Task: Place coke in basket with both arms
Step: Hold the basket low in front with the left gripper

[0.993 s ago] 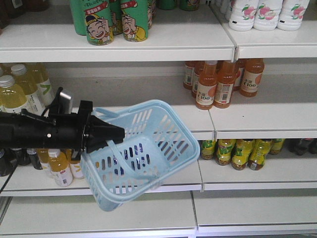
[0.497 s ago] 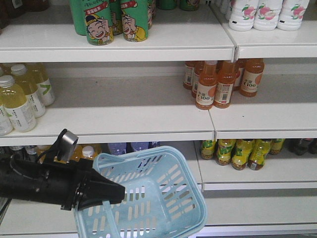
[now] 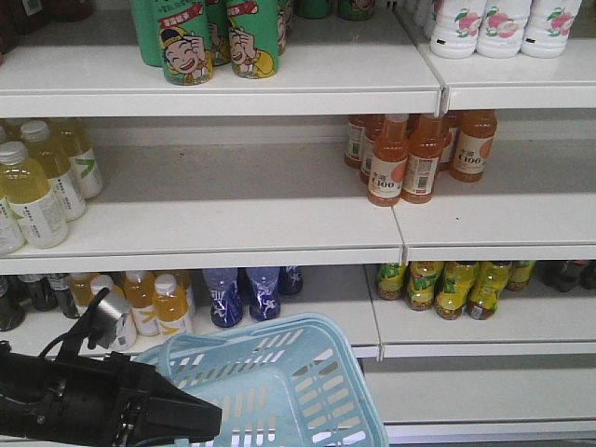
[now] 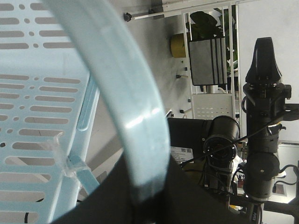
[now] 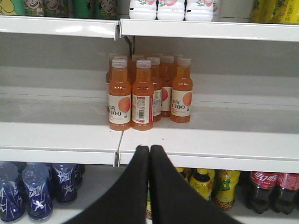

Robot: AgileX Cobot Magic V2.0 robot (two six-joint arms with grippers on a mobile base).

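The pale blue basket point(image 3: 296, 376) hangs low in the front view, partly cut off by the bottom edge, its open top facing up. My left gripper point(image 3: 207, 421) comes in from the lower left and is shut on the basket's swing handle point(image 4: 122, 88). In the left wrist view that handle runs down between the black jaws, with the slotted basket wall point(image 4: 32, 102) to the left. My right gripper point(image 5: 149, 150) points at the shelves, its fingers pressed together with nothing between them. The coke is in view at the lower right of the right wrist view.
White shelves point(image 3: 233, 237) hold orange bottles point(image 3: 410, 158), pale yellow bottles point(image 3: 37, 186), green cans point(image 3: 214, 37), dark blue bottles point(image 3: 247, 293) and yellow-green bottles point(image 3: 447, 284). Dark cola bottles with red labels point(image 5: 261, 189) stand at lower right. The other black arm point(image 4: 264, 116) stands upright.
My left gripper has dropped steadily toward the bottom left with the basket. The basket, tilted on its side a second ago, now hangs lower and nearly level.
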